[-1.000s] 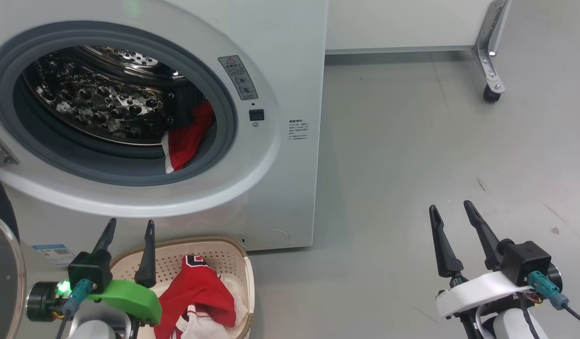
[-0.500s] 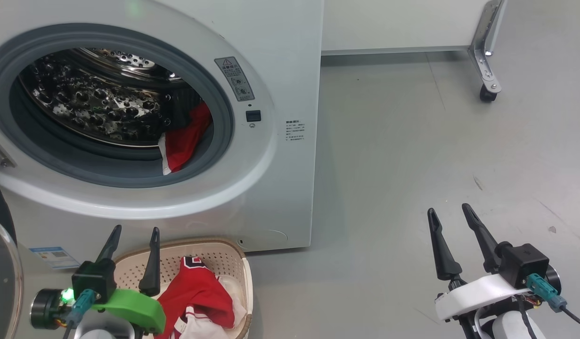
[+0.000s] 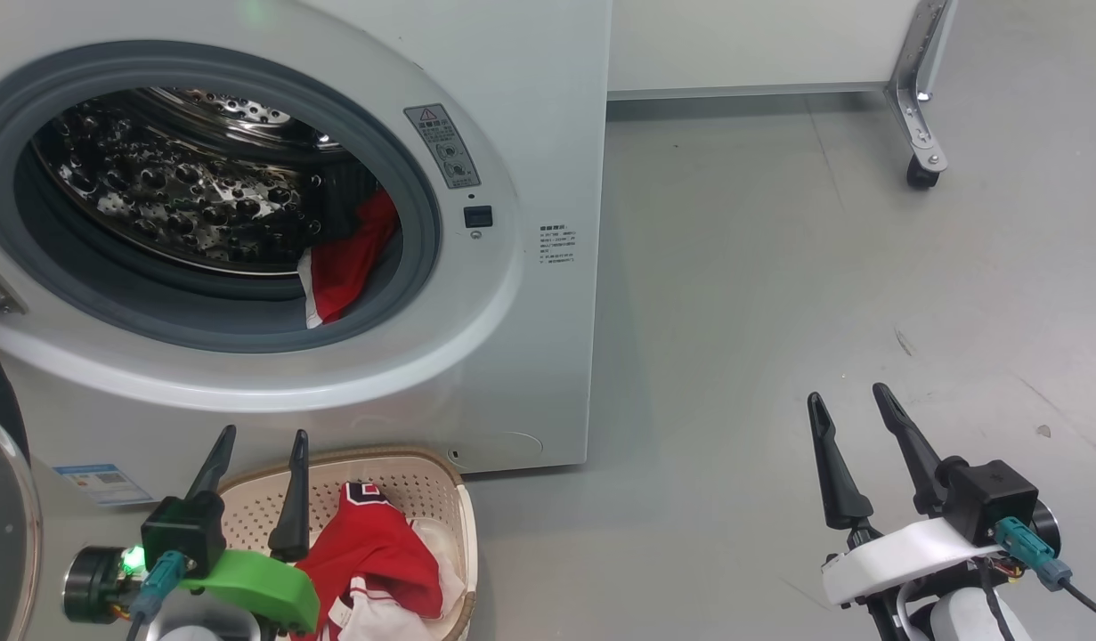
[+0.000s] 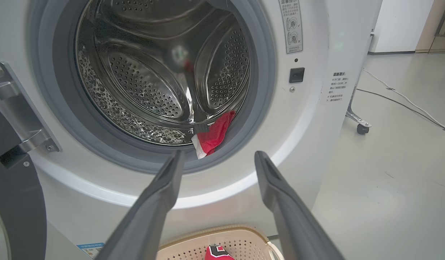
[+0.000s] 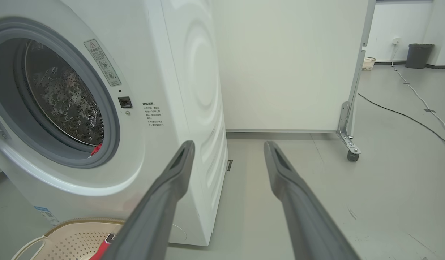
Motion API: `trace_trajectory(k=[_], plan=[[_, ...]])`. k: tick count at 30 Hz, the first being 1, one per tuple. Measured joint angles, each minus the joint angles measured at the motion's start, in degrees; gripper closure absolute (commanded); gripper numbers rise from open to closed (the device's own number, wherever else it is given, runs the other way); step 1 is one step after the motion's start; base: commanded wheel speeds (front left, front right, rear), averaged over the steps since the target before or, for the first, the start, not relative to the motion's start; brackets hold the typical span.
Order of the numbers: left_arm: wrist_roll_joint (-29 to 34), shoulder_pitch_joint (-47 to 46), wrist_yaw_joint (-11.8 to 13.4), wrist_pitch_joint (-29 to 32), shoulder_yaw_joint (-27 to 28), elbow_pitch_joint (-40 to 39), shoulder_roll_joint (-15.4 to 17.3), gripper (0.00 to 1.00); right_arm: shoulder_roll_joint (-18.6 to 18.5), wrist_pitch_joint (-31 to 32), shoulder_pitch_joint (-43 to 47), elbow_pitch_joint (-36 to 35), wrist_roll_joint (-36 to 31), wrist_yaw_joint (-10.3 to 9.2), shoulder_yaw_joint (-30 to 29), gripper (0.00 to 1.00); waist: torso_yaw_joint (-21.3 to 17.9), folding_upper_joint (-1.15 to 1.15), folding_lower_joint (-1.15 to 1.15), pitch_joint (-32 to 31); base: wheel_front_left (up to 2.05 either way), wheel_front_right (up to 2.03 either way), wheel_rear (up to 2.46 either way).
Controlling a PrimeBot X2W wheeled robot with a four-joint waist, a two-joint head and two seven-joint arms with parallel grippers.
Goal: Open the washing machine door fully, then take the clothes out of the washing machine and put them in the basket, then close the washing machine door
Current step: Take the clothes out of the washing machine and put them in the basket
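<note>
The white washing machine (image 3: 530,133) stands with its porthole uncovered. The washing machine door (image 3: 0,516) is swung out at the far left. One piece of the red clothes (image 3: 347,258) lies at the drum's lower right, against the grey gasket. Another red and white garment (image 3: 374,552) lies in the cream basket (image 3: 423,467) on the floor below the porthole. My left gripper (image 3: 263,433) is open and empty over the basket's left side, pointing at the drum garment (image 4: 215,135). My right gripper (image 3: 848,393) is open and empty over bare floor, right of the machine.
A white partition panel on a castor (image 3: 921,169) stands behind the machine's right side. A cable (image 5: 406,115) runs across the floor beyond it, with a dark bin (image 5: 419,54) far back. Grey floor (image 3: 779,294) spreads to the machine's right.
My left gripper has eased slightly down and to the right over the basket, still open. The head camera has shifted a little. The right gripper has stayed put.
</note>
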Motion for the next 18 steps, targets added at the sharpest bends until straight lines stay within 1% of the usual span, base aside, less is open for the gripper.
trace_trajectory(k=[18], plan=[[-0.07, 0.67, 0.67, 0.0, -0.51, -1.12, 0.0, 0.0, 0.0, 0.0, 0.2, -0.22, 0.0, 0.01, -0.12, 0.0, -0.05, 0.0, 0.0, 0.41, 0.0, 0.0, 0.0]])
